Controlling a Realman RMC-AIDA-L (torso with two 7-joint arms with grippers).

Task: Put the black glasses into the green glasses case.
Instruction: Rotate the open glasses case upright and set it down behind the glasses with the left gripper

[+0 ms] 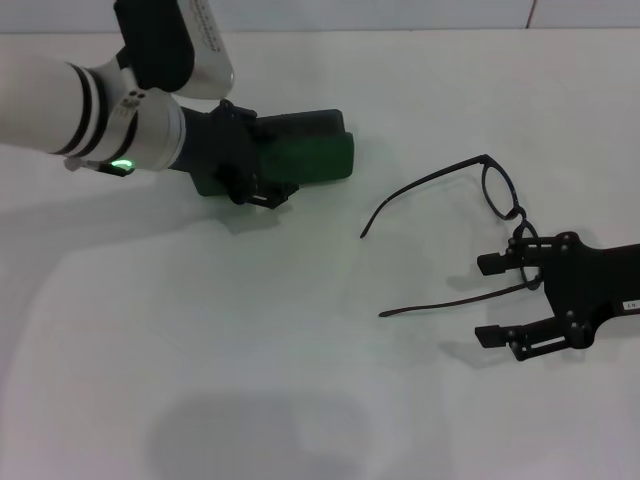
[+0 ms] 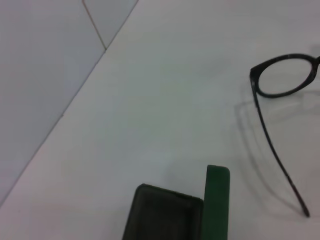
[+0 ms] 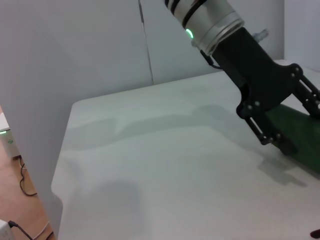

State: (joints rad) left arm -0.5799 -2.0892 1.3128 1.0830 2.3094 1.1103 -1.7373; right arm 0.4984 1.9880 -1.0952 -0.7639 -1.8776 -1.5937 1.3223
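Observation:
The black glasses [image 1: 500,190] lie unfolded on the white table at the right, temple arms pointing left. My right gripper [image 1: 494,300] hovers beside them, open, with the nearer temple arm running between its fingers. The green glasses case [image 1: 322,158] lies at the back left, open, its dark lining [image 2: 165,216] showing. My left gripper [image 1: 268,160] is over the case's left end, fingers spread and straddling it. In the left wrist view one lens and a temple arm of the glasses [image 2: 276,150] lie beyond the case [image 2: 217,200]. The right wrist view shows the left gripper [image 3: 302,125] over the case [image 3: 307,145].
The white table [image 1: 300,350] is bare between the case and the glasses and toward the front. A wall stands close behind the table. In the right wrist view the table's edge [image 3: 62,155] drops off to a floor with cables.

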